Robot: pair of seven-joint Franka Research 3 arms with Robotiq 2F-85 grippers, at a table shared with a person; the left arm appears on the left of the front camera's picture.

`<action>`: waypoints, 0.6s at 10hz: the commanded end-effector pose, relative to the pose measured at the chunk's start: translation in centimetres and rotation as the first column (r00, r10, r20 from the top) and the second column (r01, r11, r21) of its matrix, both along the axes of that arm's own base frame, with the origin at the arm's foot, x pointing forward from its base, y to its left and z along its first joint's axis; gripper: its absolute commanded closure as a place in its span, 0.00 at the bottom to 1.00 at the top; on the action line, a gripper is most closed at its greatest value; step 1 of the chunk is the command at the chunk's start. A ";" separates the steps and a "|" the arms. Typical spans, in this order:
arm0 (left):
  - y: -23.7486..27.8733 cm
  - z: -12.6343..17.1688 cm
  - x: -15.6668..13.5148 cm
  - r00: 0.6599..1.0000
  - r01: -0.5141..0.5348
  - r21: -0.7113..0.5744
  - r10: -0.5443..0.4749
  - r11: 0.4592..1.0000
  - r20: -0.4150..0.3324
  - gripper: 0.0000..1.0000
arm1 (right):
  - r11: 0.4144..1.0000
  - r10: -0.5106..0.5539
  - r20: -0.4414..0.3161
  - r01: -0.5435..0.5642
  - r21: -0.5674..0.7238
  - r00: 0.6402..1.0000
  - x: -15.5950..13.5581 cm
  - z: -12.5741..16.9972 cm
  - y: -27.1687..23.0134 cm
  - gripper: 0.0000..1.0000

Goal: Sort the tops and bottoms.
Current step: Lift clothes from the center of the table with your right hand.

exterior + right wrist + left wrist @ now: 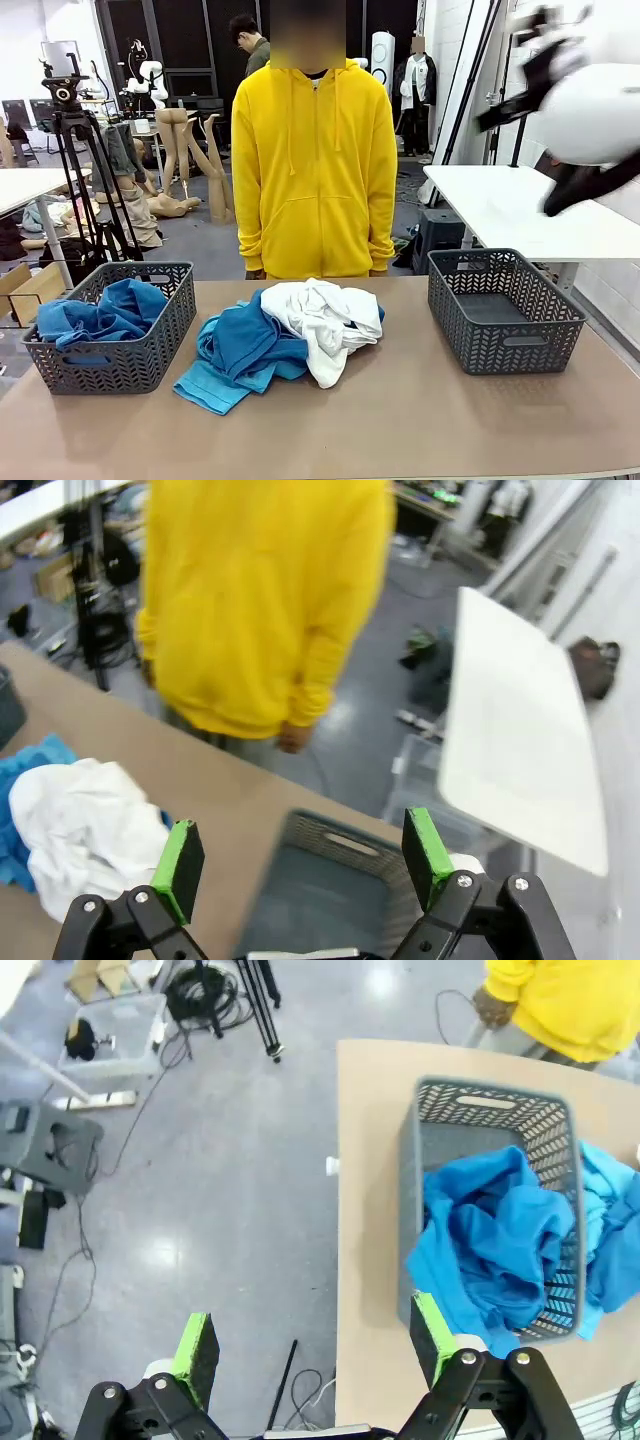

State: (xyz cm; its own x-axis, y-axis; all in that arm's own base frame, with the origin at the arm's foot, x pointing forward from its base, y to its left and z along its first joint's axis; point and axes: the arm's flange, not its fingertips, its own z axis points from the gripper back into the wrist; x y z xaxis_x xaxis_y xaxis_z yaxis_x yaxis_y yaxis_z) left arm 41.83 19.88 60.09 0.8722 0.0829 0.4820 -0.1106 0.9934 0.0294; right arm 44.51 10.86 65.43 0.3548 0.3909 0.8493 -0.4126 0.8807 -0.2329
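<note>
- Person (314, 170) stands behind clothes pile (285, 335).
- Left gripper (313, 1340): wide, empty, off table edge beside blue-filled basket (490, 1120).
- Right gripper (303, 848): wide, empty, above bare basket (340, 833).

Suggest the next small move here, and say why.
Probably swing the right gripper down toward the white garment atop the middle pile: its jaws stand open and empty, the right basket is empty, and the left basket already holds a blue garment.

The left claw (312, 1346) and the right claw (302, 850) gape wide, empty.
</note>
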 end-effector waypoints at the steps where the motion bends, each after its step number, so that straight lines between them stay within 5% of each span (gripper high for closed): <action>1: 0.7 -2.0 -0.8 0.999 -0.037 -0.059 0.039 0.998 0.035 0.00 | 0.994 0.108 -0.072 -0.109 -0.011 0.992 4.1 -1.2 2.1 0.00; 4: 1.5 -2.9 -1.1 1.000 -0.003 -0.098 0.006 0.995 0.028 0.00 | 0.969 0.230 -0.325 -0.248 -0.015 0.917 5.0 -7.4 10.3 0.00; 6: 1.9 -2.6 -1.1 0.998 -0.054 -0.071 0.055 0.996 0.006 0.00 | 0.962 0.194 -0.471 -0.262 -0.081 0.861 6.5 -13.1 13.0 0.00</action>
State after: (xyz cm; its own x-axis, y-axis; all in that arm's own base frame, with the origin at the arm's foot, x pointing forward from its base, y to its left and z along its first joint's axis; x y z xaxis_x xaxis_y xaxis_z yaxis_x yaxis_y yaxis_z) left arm 40.79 21.71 57.34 0.8620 0.1618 0.4803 -0.1568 0.9863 -0.0508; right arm 48.83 24.05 52.56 0.5676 0.5610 0.6026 -0.6650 0.7439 -0.0661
